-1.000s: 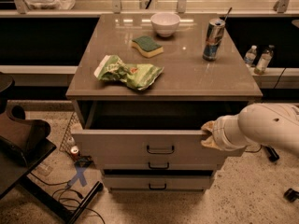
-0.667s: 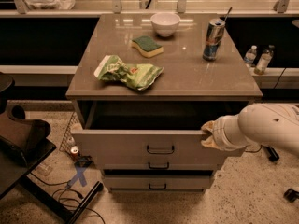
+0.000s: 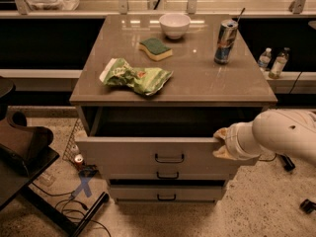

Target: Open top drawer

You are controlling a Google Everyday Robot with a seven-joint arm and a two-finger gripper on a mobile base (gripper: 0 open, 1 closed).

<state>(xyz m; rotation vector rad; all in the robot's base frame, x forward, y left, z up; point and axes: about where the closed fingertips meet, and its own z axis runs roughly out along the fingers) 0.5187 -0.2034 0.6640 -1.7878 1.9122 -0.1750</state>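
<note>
The top drawer is a wide light-grey drawer with a small black bar handle at its centre. It stands pulled out from the cabinet, with a dark gap showing behind its front. My gripper is at the right end of the drawer's front, at its upper edge, with the white arm reaching in from the right. Two shorter grey drawer fronts with black handles sit below it, closed.
On the cabinet top lie a green snack bag, a green sponge, a white bowl and a drink can. A dark chair stands left. Cables and a can lie on the floor at the left; bottles stand right.
</note>
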